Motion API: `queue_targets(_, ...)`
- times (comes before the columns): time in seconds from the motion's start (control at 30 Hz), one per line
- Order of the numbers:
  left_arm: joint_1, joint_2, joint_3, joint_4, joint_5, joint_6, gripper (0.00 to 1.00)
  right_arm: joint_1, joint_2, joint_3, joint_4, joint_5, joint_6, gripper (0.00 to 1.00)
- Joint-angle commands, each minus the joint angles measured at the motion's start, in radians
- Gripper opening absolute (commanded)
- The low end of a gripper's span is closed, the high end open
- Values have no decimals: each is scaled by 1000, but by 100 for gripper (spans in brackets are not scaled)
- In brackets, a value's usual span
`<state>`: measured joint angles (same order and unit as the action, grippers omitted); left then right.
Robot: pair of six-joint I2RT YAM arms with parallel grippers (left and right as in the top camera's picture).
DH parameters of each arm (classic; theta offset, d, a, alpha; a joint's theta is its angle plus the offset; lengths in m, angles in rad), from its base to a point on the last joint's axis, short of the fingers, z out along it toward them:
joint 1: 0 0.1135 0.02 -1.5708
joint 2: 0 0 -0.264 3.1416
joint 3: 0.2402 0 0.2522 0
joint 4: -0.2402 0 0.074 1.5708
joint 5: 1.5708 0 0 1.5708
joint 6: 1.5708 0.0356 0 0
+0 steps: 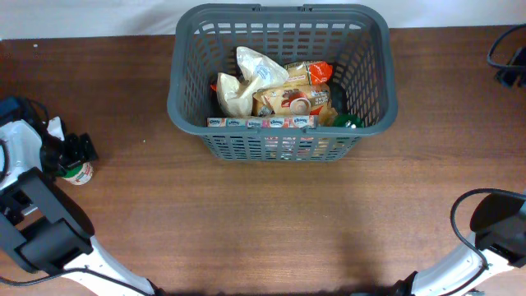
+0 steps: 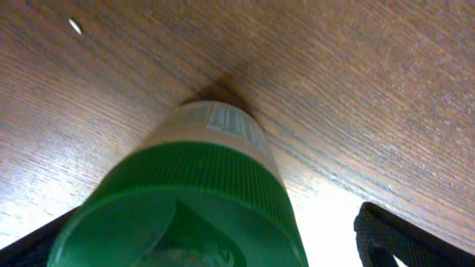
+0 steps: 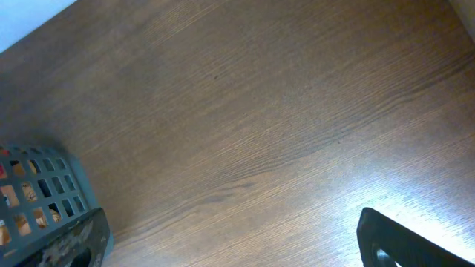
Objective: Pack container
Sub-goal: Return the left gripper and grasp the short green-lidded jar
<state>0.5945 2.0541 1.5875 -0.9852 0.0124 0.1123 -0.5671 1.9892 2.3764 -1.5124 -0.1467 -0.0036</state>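
The dark grey slotted basket point(image 1: 185, 99) stands at the table's far middle, holding a white bag point(image 1: 255, 70), snack packets point(image 1: 296, 99) and a long flat box point(image 1: 263, 122) against its near wall. A corner of the basket shows in the right wrist view point(image 3: 44, 178). A small jar with a green lid point(image 1: 79, 172) stands on the table at the far left. My left gripper point(image 1: 80, 150) is open around the jar point(image 2: 200, 200), with its right finger apart from it. My right gripper point(image 3: 230, 248) is open and empty above bare wood.
The wooden table point(image 1: 263, 222) runs wide between the basket and the near edge. My left arm's base point(image 1: 41, 230) stands at the near left and my right arm point(image 1: 493, 226) at the near right. Black cables point(image 1: 509, 53) lie at the far right.
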Motion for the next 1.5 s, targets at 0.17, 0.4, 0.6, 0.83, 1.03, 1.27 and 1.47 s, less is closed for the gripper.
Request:
queue_targets(0.17, 6, 13, -2, 16, 13, 20, 89, -3, -2, -5, 1, 2, 2, 99)
queue_targets(0.4, 32, 50, -2, 0, 23, 15, 89, -3, -2, -5, 1, 2, 2, 99)
queue_targets(0.6, 46, 80, -2, -10, 36, 16, 89, -3, -2, -5, 1, 2, 2, 99)
queue_targets(0.83, 46, 80, -2, 3, 36, 16, 89, -3, -2, -5, 1, 2, 2, 99)
queue_targets(1.03, 46, 80, -2, 6, 36, 16, 77, -3, -2, -5, 1, 2, 2, 99)
queue_targets(1.27, 46, 80, 1, 8, 36, 16, 40, -3, -2, -5, 1, 2, 2, 99)
queue_targets(1.47, 45, 79, 27, 4, 40, 16, 5, -3, -2, -5, 1, 2, 2, 99)
